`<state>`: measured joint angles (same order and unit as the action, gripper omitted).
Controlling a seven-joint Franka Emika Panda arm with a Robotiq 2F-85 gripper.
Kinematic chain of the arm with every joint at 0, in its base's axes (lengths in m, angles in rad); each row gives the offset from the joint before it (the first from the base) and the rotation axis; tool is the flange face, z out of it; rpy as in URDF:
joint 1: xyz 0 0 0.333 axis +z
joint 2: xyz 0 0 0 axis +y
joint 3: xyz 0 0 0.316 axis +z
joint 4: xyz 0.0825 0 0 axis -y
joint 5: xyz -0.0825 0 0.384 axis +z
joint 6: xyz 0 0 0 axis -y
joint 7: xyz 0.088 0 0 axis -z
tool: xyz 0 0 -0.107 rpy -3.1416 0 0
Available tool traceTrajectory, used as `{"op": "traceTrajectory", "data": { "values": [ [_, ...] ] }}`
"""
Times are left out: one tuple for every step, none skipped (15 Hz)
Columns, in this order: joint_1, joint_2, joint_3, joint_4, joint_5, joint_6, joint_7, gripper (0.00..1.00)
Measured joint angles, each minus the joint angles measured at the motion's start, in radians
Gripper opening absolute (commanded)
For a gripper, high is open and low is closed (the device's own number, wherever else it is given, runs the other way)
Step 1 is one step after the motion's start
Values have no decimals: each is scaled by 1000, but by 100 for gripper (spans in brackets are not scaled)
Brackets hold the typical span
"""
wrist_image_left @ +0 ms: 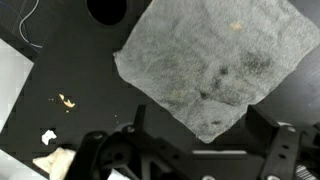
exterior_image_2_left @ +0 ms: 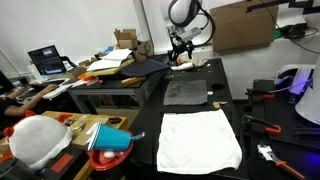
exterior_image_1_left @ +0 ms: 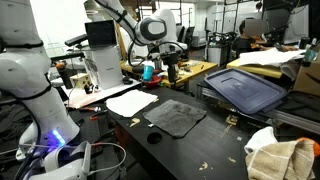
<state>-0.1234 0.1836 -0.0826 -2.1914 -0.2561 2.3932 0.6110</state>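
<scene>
A dark grey cloth lies flat on the black table. It also shows in both exterior views. My gripper hangs well above the table, open and empty, with one corner of the cloth showing between its fingers in the wrist view. In both exterior views the gripper is raised over the table, near the grey cloth's edge. A white cloth lies flat next to the grey one and also shows in an exterior view.
Small crumbs and a round black hole mark the table near the cloth. A blue bin lid stands beside the table. A red bowl and a laptop sit on side benches.
</scene>
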Motion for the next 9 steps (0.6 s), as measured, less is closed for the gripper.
{"op": "traceTrajectory", "data": {
  "values": [
    [0,45,-21,53,1,0,-36,100],
    [-1,89,-40,105,5,-1,-68,100],
    [-3,133,-59,159,11,-5,-97,100],
    [-5,174,-75,210,22,-11,-121,100],
    [-11,215,-89,262,39,-20,-143,100],
    [-18,253,-102,311,58,-32,-159,100],
    [-26,291,-114,360,76,-49,-170,100],
    [-35,326,-125,406,94,-69,-176,100],
    [-46,359,-133,450,112,-91,-178,100]
  ]
}}
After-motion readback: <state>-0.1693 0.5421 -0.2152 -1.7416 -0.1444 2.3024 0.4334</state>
